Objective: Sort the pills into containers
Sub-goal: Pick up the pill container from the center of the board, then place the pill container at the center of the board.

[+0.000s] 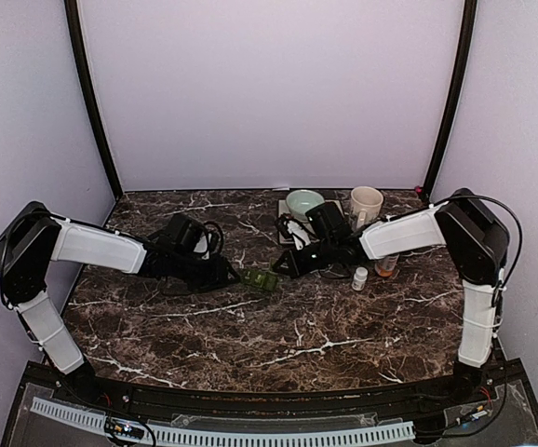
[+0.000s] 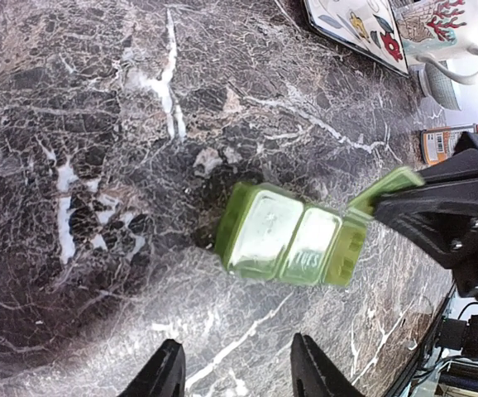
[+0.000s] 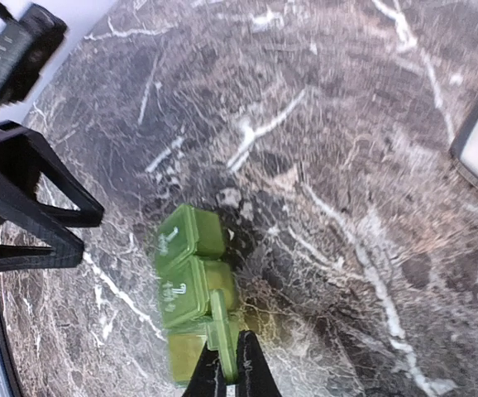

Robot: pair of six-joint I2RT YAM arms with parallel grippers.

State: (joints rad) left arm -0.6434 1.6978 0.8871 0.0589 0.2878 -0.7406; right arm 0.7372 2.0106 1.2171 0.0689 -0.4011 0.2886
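R hand [image 3: 229, 365] clenched on pill box [image 3: 188, 265] lid, L hand [image 2: 235, 357] released, just beside box

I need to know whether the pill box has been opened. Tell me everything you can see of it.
The pill box is small and made of translucent green plastic, a short row of three square compartments lying flat on the dark marble table. Two lids are shut and carry raised lettering. The end compartment's hinged lid is lifted, pinched by the shut right end effector. The left end effector is open beside the box, not touching it. No pills can be made out inside.
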